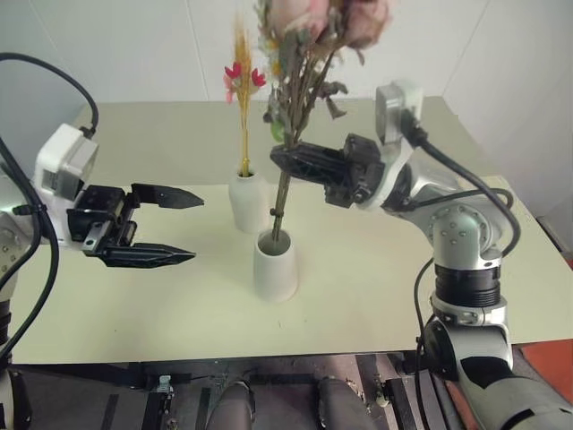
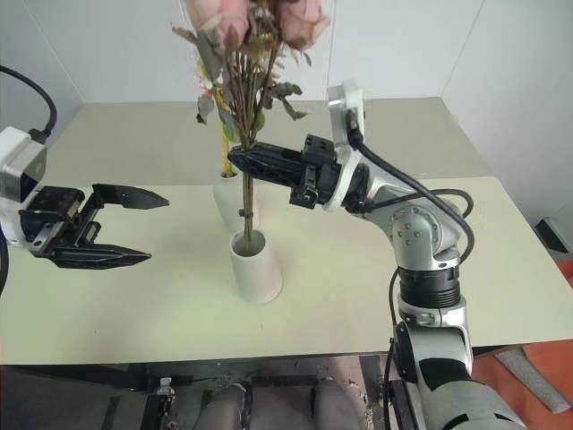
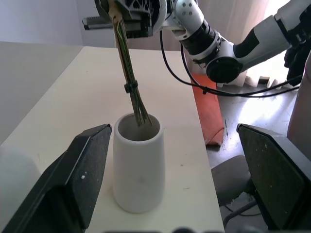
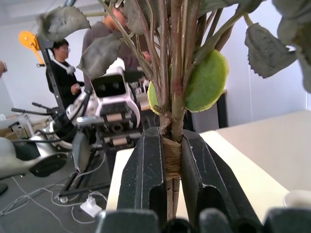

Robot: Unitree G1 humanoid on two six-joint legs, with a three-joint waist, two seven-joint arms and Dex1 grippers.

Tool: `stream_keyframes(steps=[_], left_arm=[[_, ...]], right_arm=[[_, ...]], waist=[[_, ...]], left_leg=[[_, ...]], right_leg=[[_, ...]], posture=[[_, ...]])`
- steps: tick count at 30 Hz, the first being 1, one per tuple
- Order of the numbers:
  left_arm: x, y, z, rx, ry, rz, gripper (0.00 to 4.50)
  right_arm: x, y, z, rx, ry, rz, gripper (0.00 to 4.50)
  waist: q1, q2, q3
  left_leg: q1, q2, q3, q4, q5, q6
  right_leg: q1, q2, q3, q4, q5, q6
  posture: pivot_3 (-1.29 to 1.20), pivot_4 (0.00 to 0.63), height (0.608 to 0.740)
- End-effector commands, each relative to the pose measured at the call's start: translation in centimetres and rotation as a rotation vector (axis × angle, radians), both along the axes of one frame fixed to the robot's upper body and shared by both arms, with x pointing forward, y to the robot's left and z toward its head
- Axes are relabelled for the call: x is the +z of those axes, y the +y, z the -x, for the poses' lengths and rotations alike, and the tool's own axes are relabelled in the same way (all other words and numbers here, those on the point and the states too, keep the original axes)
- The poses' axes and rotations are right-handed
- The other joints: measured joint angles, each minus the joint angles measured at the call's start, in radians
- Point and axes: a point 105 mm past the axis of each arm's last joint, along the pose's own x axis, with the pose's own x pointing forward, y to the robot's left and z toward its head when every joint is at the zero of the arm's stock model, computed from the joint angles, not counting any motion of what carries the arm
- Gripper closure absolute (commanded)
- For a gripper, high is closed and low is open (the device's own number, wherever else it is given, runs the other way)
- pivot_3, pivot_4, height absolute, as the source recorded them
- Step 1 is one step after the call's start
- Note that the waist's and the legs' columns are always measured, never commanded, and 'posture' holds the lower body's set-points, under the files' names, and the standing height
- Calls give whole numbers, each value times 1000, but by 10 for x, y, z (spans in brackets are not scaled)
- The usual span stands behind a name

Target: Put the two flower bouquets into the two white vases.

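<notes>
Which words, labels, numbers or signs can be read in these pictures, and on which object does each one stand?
None can be read.
The wide-mouthed vase, the narrow-necked vase and the table are plain.
The right tool, holding the rose bouquet, carries no legible marking.

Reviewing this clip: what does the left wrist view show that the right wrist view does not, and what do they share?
Left wrist view: the stem ends inside the wide-mouthed vase, between the open left gripper fingers. Right wrist view: the right gripper shut on the stems at their twine binding, with green leaves above and people by equipment behind. Shared: the rose bouquet stems and the table.
</notes>
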Motion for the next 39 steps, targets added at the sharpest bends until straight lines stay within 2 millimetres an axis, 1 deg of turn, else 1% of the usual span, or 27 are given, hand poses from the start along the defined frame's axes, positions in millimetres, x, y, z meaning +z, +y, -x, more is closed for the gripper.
stream_keyframes(steps=[1,9,12,13,15,18,22,24,28,31,32,36,39], left_arm=[[16,3,7,15,-38,47,0],[17,7,14,34,-26,45,0],[16,7,14,36,-25,42,0],[16,7,14,36,-24,40,0],[15,7,14,34,-23,36,0],[15,7,14,32,-21,31,0],[14,7,14,28,-19,24,0],[14,6,13,27,-17,22,0],[13,7,12,25,-14,19,0],[11,7,12,26,-10,17,0],[11,7,12,27,-9,16,0],[6,10,12,47,-5,6,0],[4,15,13,76,0,0,0]], right_arm=[[3,-1,3,7,-40,-16,4280],[-15,3,-2,1,-42,36,4280],[-28,5,-1,3,-48,77,4280],[-33,5,-1,8,-46,89,3561],[-41,5,1,13,-49,105,3035],[-55,1,3,12,-55,139,2027],[-68,-12,6,9,-48,178,676],[-77,-25,7,1,-41,218,21],[-85,-47,6,-38,-36,278,21],[-85,-73,2,-88,-28,339,21],[-86,-79,1,-103,-30,358,21],[-84,-109,-8,-197,-44,430,21],[-81,-127,-11,-237,-52,473,21]], waist=[[0,0,0],[0,0,0],[1,0,0],[1,0,0],[2,0,0],[2,0,0],[4,0,0],[5,0,0],[9,0,0],[11,0,0],[13,0,0],[14,0,0],[15,0,0]], left_leg=[[0,0,0,0,0,0],[0,0,0,0,0,0],[0,0,0,0,0,0],[0,0,0,0,0,0],[0,0,0,0,0,0],[0,0,0,0,0,0],[0,0,0,0,0,0],[0,0,0,0,0,0],[0,0,0,0,0,0],[0,0,0,0,0,0],[0,0,0,1,0,0],[1,0,0,1,0,0],[1,0,0,1,0,0]], right_leg=[[0,0,0,0,0,0],[0,0,0,0,0,0],[0,0,0,0,0,0],[0,0,0,0,0,0],[0,0,0,0,0,0],[0,0,0,0,0,1],[0,0,0,0,-1,1],[0,0,0,0,-1,2],[1,0,0,-1,-3,5],[1,0,0,-1,-3,5],[1,0,0,-1,-3,6],[1,0,0,-1,-3,6],[1,0,0,-1,-3,6]], posture=[[0,150,740],[0,150,740],[0,150,740],[0,150,740],[0,150,740],[0,150,740],[0,150,740],[0,150,740],[0,150,740],[0,150,740],[0,150,740],[0,150,740],[0,150,740]])
